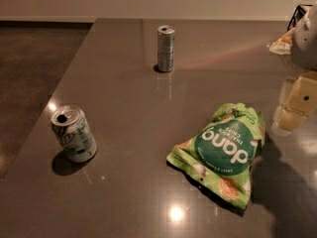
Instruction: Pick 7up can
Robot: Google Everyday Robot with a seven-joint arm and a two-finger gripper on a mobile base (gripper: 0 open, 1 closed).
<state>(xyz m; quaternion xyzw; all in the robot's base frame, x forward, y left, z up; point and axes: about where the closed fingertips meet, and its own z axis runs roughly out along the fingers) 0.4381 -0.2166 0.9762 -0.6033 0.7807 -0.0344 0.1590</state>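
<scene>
— Three things sit on our table (pixel 129 182). Closest to us is the green chip bag (pixel 223 152), lying flat on the right side.

— And where is the can we want?

— Our 7up can (pixel 73 133) stands on the left, a bit farther back, well apart from the bag. It is short and fat, and its top has an open hole. It is close to the table's left edge.

— Where is our gripper (pixel 296 105)?

— Way over at the right edge, just past the bag. We cannot tell if it is open or closed. It holds nothing that we can see.

— What is at the back?

— The tall thin silver can (pixel 166 48), far from everything.

— So what could go wrong?

— We think we could grab the wrong can, since both are shiny. Our arm has to cross the whole table, so it could drag the bag along. If we bump the 7up can from the right, it may tip, spill from the hole, or roll off the edge.
</scene>
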